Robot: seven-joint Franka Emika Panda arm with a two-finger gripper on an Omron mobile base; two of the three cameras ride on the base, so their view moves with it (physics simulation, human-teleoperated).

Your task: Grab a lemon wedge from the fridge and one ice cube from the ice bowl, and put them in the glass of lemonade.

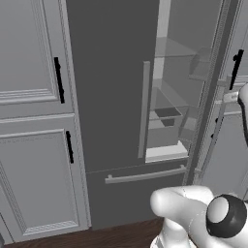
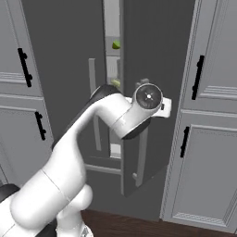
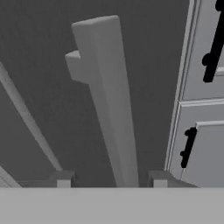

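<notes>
Gripper (image 3: 111,178) released, fingers astride the fridge (image 1: 111,97) door's pale rectangular bar handle (image 3: 109,100). Matte dark doors; panelled grey cabinets (image 1: 34,121) at 3 o'clock.

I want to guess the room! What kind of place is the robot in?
Most likely a kitchen: a tall dark fridge with one door ajar, shelves inside, and grey panelled cabinets on both sides.

Small yellow-green bits (image 2: 115,45) glimpsed through the fridge (image 2: 157,55) door gap, too tiny to identify. Bar handle (image 3: 111,100) cut off below between the hand (image 3: 111,180) fingertips.
</notes>
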